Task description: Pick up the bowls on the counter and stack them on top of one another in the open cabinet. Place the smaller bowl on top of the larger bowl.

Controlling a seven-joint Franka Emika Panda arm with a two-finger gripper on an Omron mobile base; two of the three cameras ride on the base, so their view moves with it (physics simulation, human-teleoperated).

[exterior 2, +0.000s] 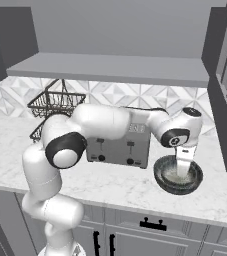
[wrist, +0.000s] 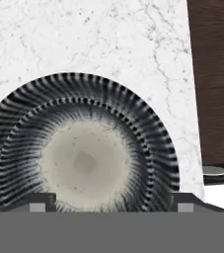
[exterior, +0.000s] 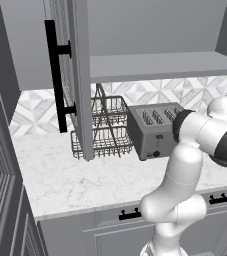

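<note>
Two round dark grey bowls, the smaller nested in the larger, finely ribbed outside, pale speckled inside: sit on the white grey-veined marble counter, just right of the boxy brushed-metal toaster. Two-finger gripper: directly over the bowls, dark tips spread wide to either side, holding nothing. Flat grey cabinet shelf above; wire dish rack left of the toaster.

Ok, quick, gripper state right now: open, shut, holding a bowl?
Gripper: open, fingertips spread wide, holding nothing; it hangs over two nested bowls on the counter, right of the toaster.
</note>
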